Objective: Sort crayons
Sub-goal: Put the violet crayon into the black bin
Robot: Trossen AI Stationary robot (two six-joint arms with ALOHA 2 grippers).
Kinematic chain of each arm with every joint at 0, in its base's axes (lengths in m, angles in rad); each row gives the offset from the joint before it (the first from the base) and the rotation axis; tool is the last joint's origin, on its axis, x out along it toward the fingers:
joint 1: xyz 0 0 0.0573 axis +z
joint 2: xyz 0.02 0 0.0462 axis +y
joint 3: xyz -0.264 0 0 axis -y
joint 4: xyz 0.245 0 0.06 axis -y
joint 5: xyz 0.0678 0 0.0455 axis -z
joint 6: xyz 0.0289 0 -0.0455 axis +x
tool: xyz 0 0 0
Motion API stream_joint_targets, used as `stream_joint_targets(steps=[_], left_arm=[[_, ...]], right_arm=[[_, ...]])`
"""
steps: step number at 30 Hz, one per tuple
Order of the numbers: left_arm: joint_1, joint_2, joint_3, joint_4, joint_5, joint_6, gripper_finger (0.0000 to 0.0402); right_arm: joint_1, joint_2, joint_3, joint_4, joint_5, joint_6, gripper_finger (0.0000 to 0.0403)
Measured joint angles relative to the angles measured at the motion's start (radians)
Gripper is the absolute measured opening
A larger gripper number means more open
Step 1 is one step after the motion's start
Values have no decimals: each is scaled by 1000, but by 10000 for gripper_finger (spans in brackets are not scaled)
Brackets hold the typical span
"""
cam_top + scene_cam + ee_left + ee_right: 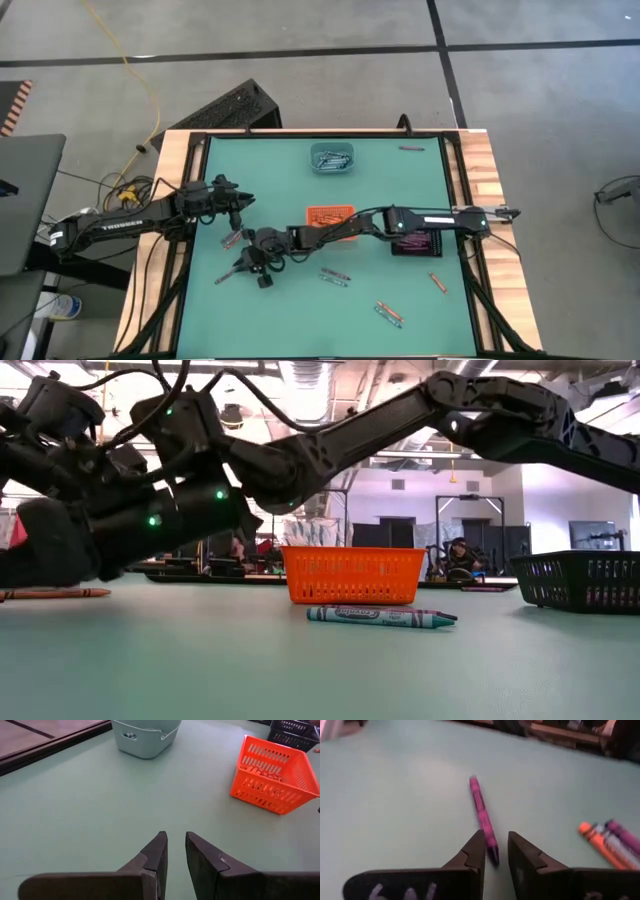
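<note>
Right fingers point(495, 851) narrowly parted, seemingly straddling a slim magenta crayon point(482, 813) | left fingers point(175, 849) near-closed, empty.

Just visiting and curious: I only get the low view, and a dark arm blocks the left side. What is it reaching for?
Observer: The right end effector is open over one end of a pink crayon.
Operator: Is anything inside the orange basket?
Observer: Yes, orange crayons lie in the orange basket.
Operator: And the other arm?
Observer: The left end effector holds nothing and points at bare green mat.
</note>
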State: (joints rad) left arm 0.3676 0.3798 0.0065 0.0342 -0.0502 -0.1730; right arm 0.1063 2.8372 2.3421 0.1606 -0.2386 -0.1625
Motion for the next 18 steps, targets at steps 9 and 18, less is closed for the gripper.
stream_joint_targets(steps=[9, 18], left_arm=[[0, 0, 0, 0, 0, 0, 56], [0, 0, 0, 0, 0, 0, 56]], right_arm=[[-5, -3, 1, -132, -1, -49, 79], [-6, -3, 1, -147, -4, -83, 28]])
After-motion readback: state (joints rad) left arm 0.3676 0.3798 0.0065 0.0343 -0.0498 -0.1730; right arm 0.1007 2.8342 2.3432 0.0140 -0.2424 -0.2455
